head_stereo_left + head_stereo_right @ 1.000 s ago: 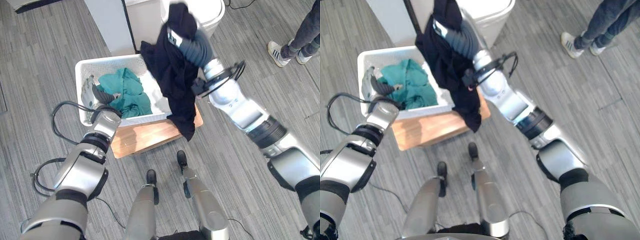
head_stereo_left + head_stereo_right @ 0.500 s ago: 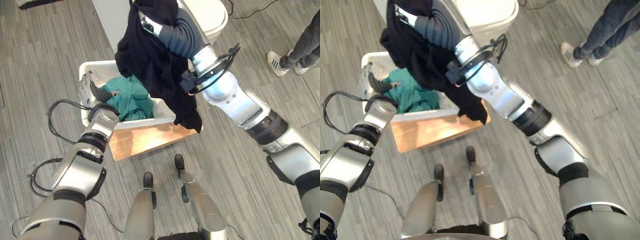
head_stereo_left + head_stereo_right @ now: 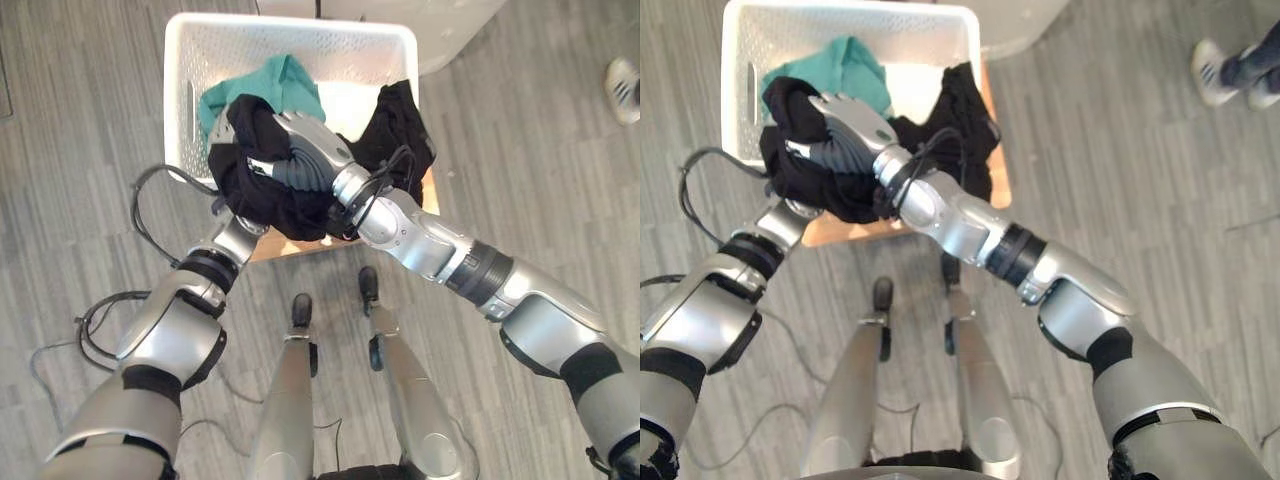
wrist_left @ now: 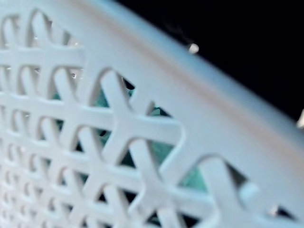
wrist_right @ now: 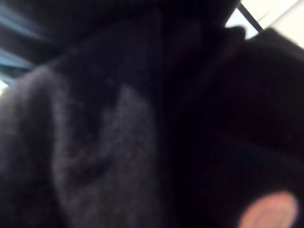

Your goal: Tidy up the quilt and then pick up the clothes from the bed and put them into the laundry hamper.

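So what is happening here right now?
The robot is putting a black garment into the white hamper. Its right hand lies on the garment, which is bunched over the hamper's near rim. A teal garment is already inside. The left hand is hidden under the black cloth.

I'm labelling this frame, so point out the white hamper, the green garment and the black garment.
hamper [image 3: 290,28]: left eye view, far rim.
green garment [image 3: 283,83]: left eye view, its bunched middle.
black garment [image 3: 400,125]: left eye view, part over the hamper's right side.
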{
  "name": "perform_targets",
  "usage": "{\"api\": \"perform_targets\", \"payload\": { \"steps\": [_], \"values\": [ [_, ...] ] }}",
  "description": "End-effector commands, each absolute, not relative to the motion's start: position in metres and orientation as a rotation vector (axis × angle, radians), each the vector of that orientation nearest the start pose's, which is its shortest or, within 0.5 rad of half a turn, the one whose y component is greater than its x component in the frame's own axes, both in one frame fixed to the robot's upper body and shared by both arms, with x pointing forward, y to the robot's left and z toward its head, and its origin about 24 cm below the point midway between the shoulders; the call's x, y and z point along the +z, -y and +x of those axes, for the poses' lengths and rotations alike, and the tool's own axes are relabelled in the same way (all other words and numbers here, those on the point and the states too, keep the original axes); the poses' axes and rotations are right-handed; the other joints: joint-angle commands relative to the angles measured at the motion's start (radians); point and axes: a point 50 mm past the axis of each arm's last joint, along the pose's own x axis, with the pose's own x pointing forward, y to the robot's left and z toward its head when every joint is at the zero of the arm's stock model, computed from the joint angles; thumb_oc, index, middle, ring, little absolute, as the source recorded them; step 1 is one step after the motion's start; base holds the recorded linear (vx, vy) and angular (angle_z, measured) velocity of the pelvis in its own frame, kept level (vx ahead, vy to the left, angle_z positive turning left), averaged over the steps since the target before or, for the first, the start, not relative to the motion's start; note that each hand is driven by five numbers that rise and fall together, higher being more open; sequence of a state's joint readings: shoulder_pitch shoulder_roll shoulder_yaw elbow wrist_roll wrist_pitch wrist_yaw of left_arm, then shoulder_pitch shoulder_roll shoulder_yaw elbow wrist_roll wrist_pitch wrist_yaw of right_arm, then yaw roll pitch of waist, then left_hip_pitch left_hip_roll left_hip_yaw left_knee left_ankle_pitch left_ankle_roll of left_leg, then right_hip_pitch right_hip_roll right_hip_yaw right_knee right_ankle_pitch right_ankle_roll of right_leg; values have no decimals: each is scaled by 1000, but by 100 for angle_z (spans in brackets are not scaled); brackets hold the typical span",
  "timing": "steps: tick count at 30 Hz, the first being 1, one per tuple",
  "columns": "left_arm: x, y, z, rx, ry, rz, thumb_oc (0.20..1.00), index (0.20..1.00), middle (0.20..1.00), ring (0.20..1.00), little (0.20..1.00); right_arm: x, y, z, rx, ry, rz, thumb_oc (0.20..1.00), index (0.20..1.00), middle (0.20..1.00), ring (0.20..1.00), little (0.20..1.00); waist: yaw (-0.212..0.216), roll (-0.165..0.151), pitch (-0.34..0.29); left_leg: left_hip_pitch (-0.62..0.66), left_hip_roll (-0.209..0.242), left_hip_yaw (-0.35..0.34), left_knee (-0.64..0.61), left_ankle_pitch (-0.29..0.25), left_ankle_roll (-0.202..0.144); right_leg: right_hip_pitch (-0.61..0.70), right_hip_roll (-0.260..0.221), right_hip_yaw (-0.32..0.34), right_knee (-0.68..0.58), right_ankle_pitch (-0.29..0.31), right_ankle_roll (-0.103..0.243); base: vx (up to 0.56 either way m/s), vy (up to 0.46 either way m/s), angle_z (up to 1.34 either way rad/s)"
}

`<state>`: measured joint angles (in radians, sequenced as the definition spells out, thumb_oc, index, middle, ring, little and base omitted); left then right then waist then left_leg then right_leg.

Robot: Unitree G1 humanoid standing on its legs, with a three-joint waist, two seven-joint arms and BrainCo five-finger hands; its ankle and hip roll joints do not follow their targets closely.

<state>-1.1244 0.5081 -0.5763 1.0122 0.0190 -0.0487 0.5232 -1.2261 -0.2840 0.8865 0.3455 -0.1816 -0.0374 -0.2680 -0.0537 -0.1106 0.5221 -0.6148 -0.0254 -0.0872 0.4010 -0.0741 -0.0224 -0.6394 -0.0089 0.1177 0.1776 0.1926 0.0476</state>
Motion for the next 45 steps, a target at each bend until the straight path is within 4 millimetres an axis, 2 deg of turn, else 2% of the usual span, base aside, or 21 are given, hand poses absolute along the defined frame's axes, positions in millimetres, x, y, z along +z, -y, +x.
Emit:
{"api": "perform_targets", "payload": {
  "steps": [1,3,7,12,14,16,17,18,20,23,25,28,29,32,36,38,43,44,45],
  "values": [
    [219,-186,414,368,380,785,1000,1000,1000,1000,1000,284,-56,300,525,1166,-895,200,200,200,200,200,-7,21,-2,14,16,-13,-111,120,5,6,-14,35,51,-34,22,15,106,15],
    [221,-173,415,340,394,788,1000,1000,1000,1000,1000,275,-58,303,534,1146,-925,200,200,200,200,200,-14,22,-2,1,24,2,-108,117,6,-8,-11,33,57,-37,19,23,29,9],
    [226,-163,418,314,397,808,1000,1000,1000,1000,1000,268,-57,311,523,1134,-933,200,200,200,200,200,-21,24,-2,-4,31,23,-111,120,6,-11,-8,32,63,-43,18,8,4,2],
    [223,-155,418,314,394,806,1000,1000,1000,1000,1000,274,-54,313,479,1148,-924,200,200,200,200,200,-29,39,-2,-22,34,42,-86,122,3,-25,-9,34,93,-53,20,17,-2,4],
    [219,-144,416,294,395,794,1000,1000,1000,1000,1000,280,-52,308,361,1279,-940,200,200,200,200,200,-28,51,-2,-26,34,50,-86,121,1,-28,-15,36,93,-57,23,26,-32,8],
    [220,-139,416,273,404,784,1000,1000,1000,1000,1000,291,-46,306,254,1352,-858,200,200,200,200,200,-24,47,-2,-16,38,53,-97,117,2,-18,-29,31,70,-49,26,9,-109,11],
    [209,-141,416,243,368,804,1000,1000,1000,1000,1000,305,-32,308,131,1365,-670,200,200,200,200,200,-20,47,-2,14,43,44,-124,123,-1,6,-16,34,71,-60,29,-1,-92,16],
    [207,-142,416,240,361,811,1000,1000,1000,1000,1000,307,-30,309,118,1360,-652,200,200,200,200,200,-19,45,-2,18,44,44,-126,122,-1,11,-16,33,70,-60,29,-1,-91,16],
    [194,-150,415,237,308,832,1000,1000,1000,1000,1000,324,-11,310,14,1363,-464,200,200,200,200,200,-16,31,-2,50,53,38,-137,116,-1,45,-9,33,66,-69,32,1,-102,3],
    [183,-156,414,247,268,848,1000,1000,1000,1000,1000,337,2,308,-32,1389,-372,200,200,200,200,200,-17,17,-2,67,55,33,-131,110,-1,64,-5,34,70,-71,39,29,-91,-11],
    [170,-157,411,258,238,862,1000,1000,1000,1000,1000,344,7,305,-31,1378,-417,200,200,200,200,200,-17,5,-2,100,60,31,-134,101,0,95,0,38,71,-80,45,78,-88,-18],
    [168,-156,409,274,244,855,1000,1000,1000,1000,1000,346,10,309,-49,1354,-498,200,200,200,200,200,-15,6,-2,116,59,29,-145,108,1,108,-1,34,70,-81,44,70,-71,-17],
    [169,-156,408,286,257,839,1000,1000,1000,1000,1000,346,13,315,-58,1328,-562,200,200,200,200,200,-12,9,-2,124,57,25,-142,107,0,114,-1,28,73,-87,42,68,-43,-11],
    [173,-152,407,282,291,817,1000,1000,1000,1000,1000,342,17,325,-69,1271,-607,200,200,200,200,200,-1,13,-2,135,55,12,-137,103,-2,123,-5,14,78,-95,38,86,-97,0],
    [179,-155,406,288,316,812,1000,1000,1000,1000,1000,333,21,342,-56,1131,-608,200,200,200,200,200,22,-7,-2,144,54,-17,-125,93,-8,143,-13,-14,56,-87,34,51,-158,7],
    [184,-145,408,263,343,804,1000,1000,1000,1000,1000,312,-6,350,65,1046,-802,200,200,200,200,200,33,-9,-2,108,52,-23,-89,100,-11,116,-8,-41,68,-82,17,69,-144,4],
    [194,-122,409,234,379,768,1000,1000,1000,1000,1000,288,-26,359,140,909,-1003,200,200,200,200,200,32,12,-2,51,41,-36,-85,127,-12,59,-5,-54,84,-76,2,14,-15,-3],
    [196,-119,410,227,387,767,1000,1000,1000,1000,1000,286,-26,361,123,895,-1016,426,426,426,426,426,32,13,-2,39,39,-38,-87,130,-11,47,-5,-55,84,-73,1,13,-122,7],
    [202,-114,411,212,394,763,1000,1000,1000,1000,1000,283,-25,366,101,856,-1003,1000,1000,1000,1000,1000,34,7,-2,22,41,-41,-98,137,-9,27,-9,-57,72,-58,0,6,-139,15]
  ]
}}
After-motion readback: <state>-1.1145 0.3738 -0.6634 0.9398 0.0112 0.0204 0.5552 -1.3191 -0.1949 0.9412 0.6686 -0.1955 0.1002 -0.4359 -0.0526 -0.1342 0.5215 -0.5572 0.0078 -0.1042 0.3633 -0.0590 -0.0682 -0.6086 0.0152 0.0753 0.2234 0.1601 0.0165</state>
